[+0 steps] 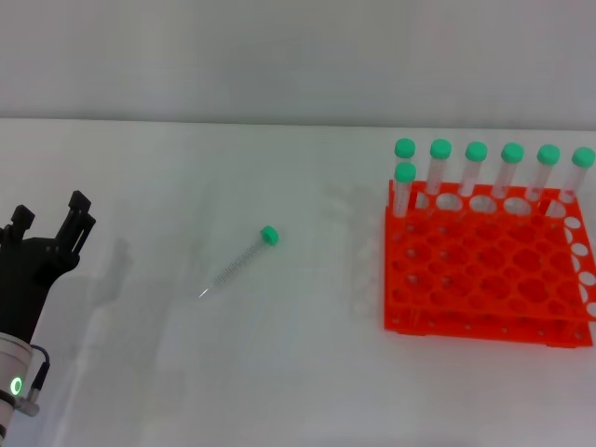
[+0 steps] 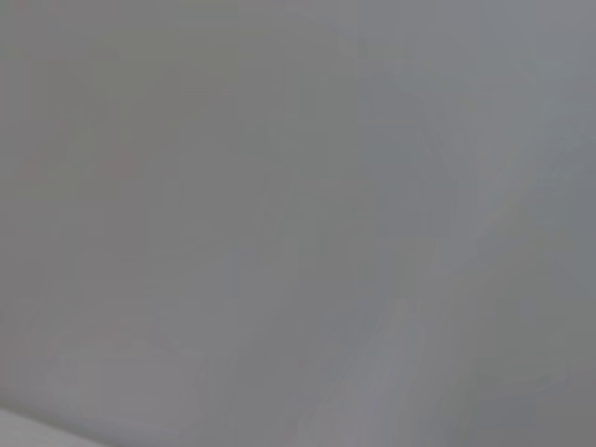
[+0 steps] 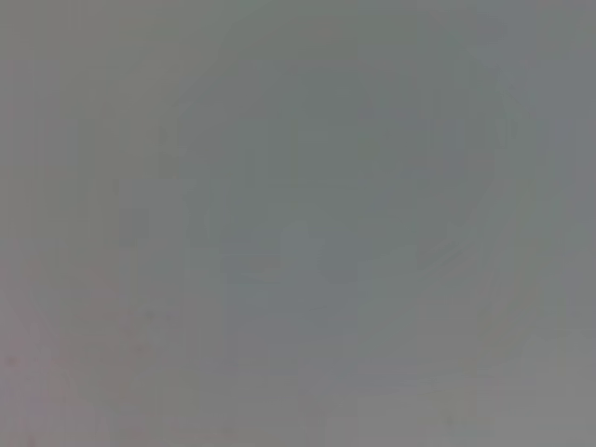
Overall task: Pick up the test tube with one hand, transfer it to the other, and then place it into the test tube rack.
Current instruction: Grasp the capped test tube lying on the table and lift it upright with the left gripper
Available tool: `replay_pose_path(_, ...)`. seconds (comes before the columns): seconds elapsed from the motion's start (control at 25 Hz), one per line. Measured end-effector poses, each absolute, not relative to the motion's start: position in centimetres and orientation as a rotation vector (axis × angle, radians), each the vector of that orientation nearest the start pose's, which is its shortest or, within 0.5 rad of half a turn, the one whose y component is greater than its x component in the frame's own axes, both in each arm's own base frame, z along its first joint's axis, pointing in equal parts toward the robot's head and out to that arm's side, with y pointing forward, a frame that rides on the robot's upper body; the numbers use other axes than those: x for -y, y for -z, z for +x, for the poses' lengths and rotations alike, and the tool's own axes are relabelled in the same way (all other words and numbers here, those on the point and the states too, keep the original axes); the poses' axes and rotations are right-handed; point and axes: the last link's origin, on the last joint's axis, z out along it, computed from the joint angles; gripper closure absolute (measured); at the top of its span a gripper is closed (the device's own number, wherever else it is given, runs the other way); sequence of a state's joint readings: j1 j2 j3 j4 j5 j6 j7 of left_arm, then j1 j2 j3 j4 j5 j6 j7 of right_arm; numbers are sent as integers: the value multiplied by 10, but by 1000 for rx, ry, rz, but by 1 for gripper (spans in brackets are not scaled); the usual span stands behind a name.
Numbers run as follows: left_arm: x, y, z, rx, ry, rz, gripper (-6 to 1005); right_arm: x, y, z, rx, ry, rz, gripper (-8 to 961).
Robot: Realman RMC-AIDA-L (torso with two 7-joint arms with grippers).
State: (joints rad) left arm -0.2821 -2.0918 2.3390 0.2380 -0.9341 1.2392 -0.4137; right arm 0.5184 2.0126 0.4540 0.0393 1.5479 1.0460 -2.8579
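Note:
The test tube lies flat on the white table in the head view, green cap toward the far right, pointed tip toward the near left. The orange-red test tube rack stands at the right with several green-capped tubes upright in its back row. My left gripper, black on a silver-white arm with a green ring light, is at the left edge, well left of the tube, fingers spread and empty. My right gripper is out of view. Both wrist views show only plain grey.
The white table stretches across the view, with a pale wall behind it. Bare surface lies between the tube and the rack.

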Motion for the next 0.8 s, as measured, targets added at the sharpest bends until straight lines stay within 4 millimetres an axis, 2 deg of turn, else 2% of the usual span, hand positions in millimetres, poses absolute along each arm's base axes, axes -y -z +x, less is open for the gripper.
replay_pose_path(0.44,-289,19,-347,847,920,-1426,125,-353,-47,378,-753,-641,-1310,112)
replay_pose_path(0.64,-300,16,-340,828,946,-1437,125,-353,-46,378,-755,-643,-1309,111)
replay_pose_path(0.8,-318,14,-328,805,970,-1472,125,-353,-45,377,-754,-643,-1312,111)
